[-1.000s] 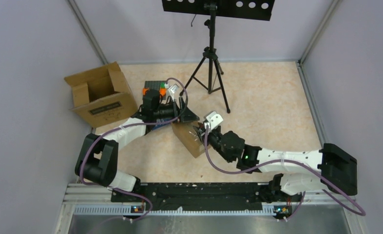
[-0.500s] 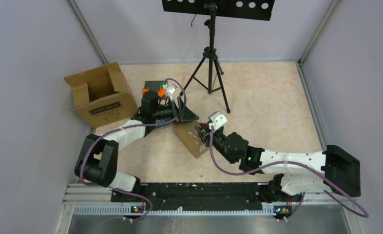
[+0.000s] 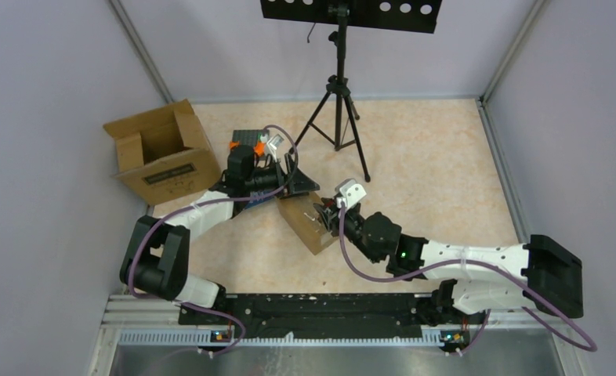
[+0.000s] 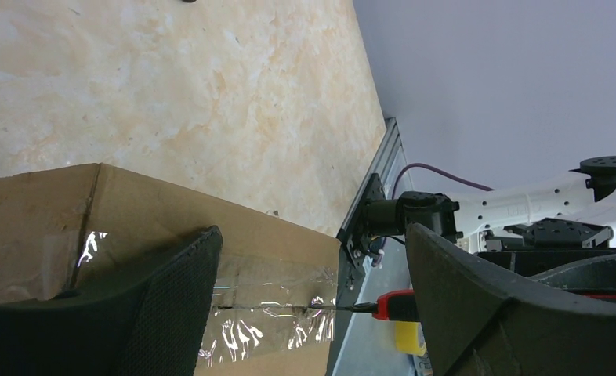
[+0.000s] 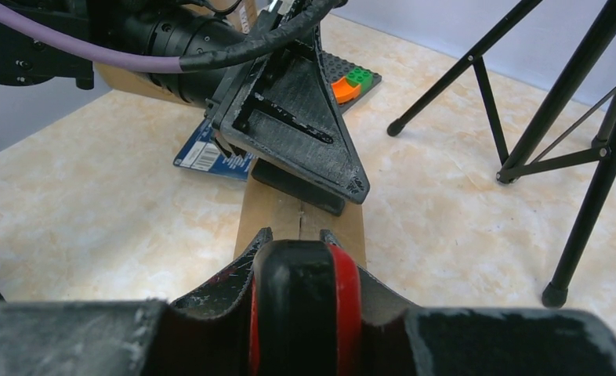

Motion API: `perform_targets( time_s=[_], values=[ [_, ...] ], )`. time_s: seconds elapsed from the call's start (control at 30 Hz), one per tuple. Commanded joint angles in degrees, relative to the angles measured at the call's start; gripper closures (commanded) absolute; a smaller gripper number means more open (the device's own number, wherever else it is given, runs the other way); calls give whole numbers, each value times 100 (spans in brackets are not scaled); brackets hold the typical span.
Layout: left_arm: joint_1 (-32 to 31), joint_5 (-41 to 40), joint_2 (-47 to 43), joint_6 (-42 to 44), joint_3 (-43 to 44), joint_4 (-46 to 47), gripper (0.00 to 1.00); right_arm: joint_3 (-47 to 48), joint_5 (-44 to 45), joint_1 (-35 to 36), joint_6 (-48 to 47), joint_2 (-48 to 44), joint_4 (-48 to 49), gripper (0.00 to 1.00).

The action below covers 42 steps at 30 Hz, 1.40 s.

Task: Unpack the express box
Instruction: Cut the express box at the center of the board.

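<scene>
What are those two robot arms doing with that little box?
They are trying to open it. The right hand grips a red-and-black tool, and its thin tip pokes at the clear tape on the small cardboard box. The left hand is open at the box's far end, seemingly steadying it. The box looks taped shut, so nothing is out yet.

1. The left pincer (image 3: 295, 186) has drawn back a little toward the upper left of the top view, and its jaws have spread slightly wider.
2. The right arm (image 3: 462, 258) has slid toward the right edge; its shoulder block sits lower right.
3. The right pincer (image 3: 321, 213), clamped on the red-handled cutter (image 5: 305, 305), has edged right with its wrist.
</scene>
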Motion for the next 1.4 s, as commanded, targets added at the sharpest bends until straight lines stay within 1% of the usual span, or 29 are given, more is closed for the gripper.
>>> perform_targets(
  time_s=[0.0,0.07,0.33,0.57,0.93,1.37],
  values=[
    [155,-1245,263,348,-278,-1273,8,542,42,169,96,-56,-319,100],
    [150,-1419,210,258,-284,-1345,8,713,159,204,183,49,-695,100],
    [152,-2121,96,-45,-378,-1598,8,838,601,267,596,-50,-1254,100],
    [154,-2218,201,-99,-384,-1584,9,726,623,277,837,-151,-1418,100],
    [154,-2343,348,-4,-323,-1636,9,615,540,322,777,-410,-1546,100],
    [158,-2423,371,-22,-296,-1807,9,595,571,391,1039,-535,-1977,100]
  ],
)
